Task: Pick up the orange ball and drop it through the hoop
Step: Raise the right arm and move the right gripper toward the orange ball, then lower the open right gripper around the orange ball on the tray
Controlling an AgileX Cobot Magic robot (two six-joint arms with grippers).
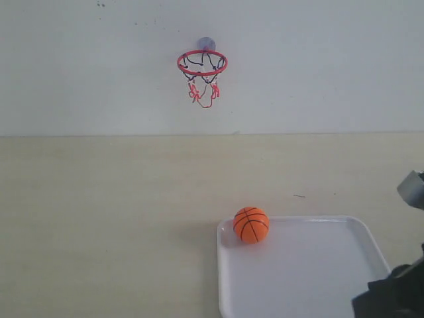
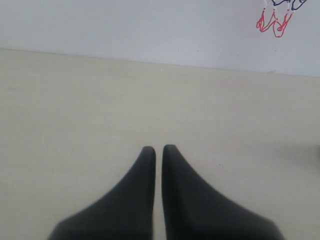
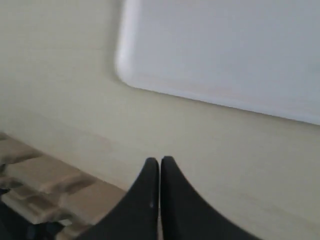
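Note:
The orange ball (image 1: 251, 224) with black seams rests in the far left corner of a white tray (image 1: 311, 278). The hoop (image 1: 202, 63), a red ring with a black and red net, hangs by its suction cup on the white back wall; its net's lower strings (image 2: 274, 22) show in the left wrist view. My left gripper (image 2: 159, 149) is shut and empty over bare table, out of the exterior view. My right gripper (image 3: 159, 160) is shut and empty near the table's edge, beside a tray corner (image 3: 131, 70). Only part of the right arm (image 1: 394, 291) shows at the exterior view's lower right.
The beige table (image 1: 106, 218) runs back to the white wall. The table's edge, with wooden slats (image 3: 45, 185) below it, lies close to the right gripper. A grey arm part (image 1: 412, 189) stands at the right edge.

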